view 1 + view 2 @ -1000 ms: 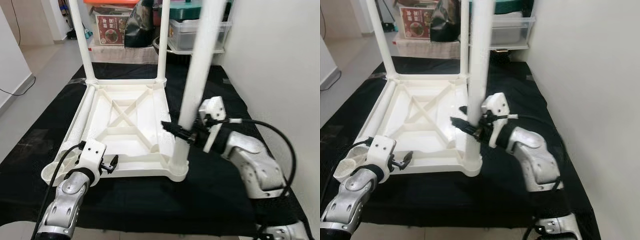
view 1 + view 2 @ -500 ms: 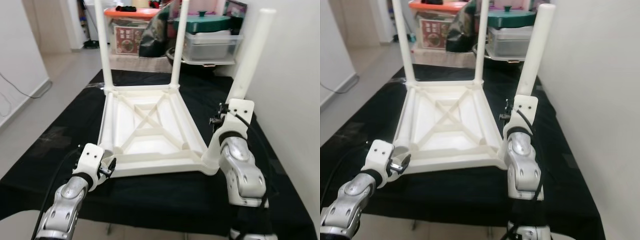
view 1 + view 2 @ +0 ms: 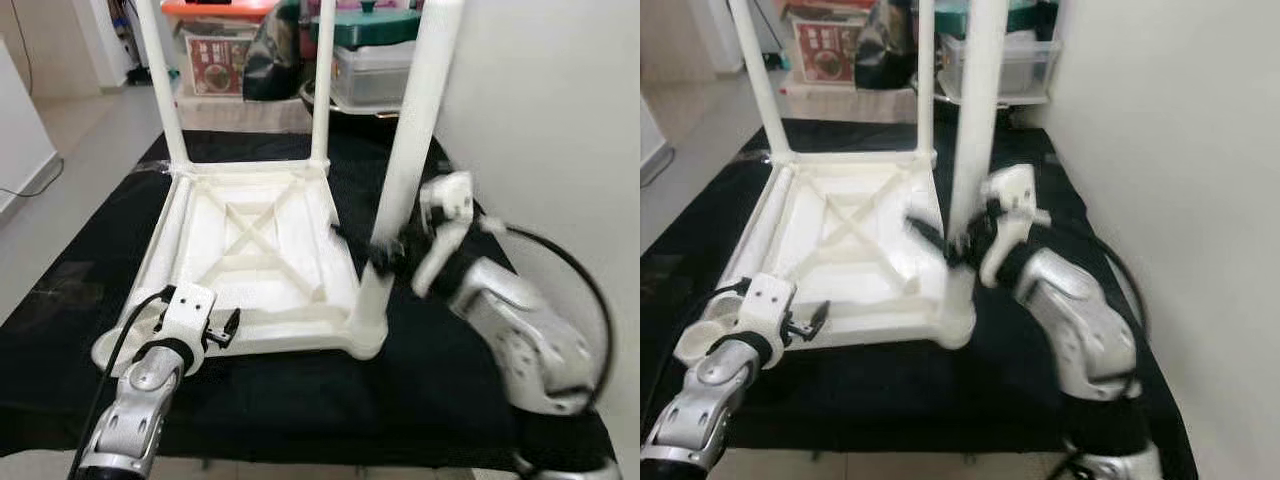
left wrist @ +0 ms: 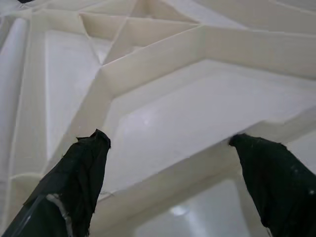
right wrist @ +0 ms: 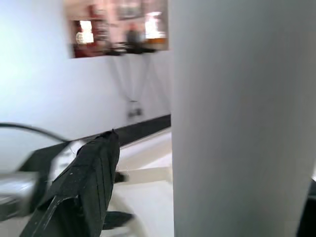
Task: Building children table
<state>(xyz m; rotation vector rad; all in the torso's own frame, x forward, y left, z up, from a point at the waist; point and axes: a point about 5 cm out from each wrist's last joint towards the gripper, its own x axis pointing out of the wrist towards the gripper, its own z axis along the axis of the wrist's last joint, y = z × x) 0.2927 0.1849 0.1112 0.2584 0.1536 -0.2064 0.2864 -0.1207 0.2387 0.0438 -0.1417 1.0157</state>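
- Between half a second earlier and now, camera view swung: head lower and closer, so whole scene shifted; not read as the table moving.
- In that same interval, right gripper point(image 3: 385, 252) brought back round the near right leg point(image 3: 405, 160), from a raised, folded pose beside it to a sideways reach at its lower part.
- One black finger seen on one side of that leg in the right wrist view, the other finger at the far edge; pads apparently set around the leg, though firm contact could not be confirmed through the blur.
- Judged as seating or steadying this leg in its corner socket point(image 3: 365, 335); three legs standing, fourth corner near the left gripper bare.
- Upturned white table top point(image 3: 250, 250) lay underside up on the black-covered counter point(image 3: 420, 390), ribs and cross brace showing.
- Legs pointed straight up, long axes vertical; near right leg tilted slightly toward the wall at its top.
- Two far legs point(image 3: 165, 90) upright at the back corners.
- Left gripper point(image 3: 222, 328) spread apart, holding nothing, hovering just at the near edge of the table top.
- Storage boxes point(image 3: 375, 60) stacked beyond the counter.
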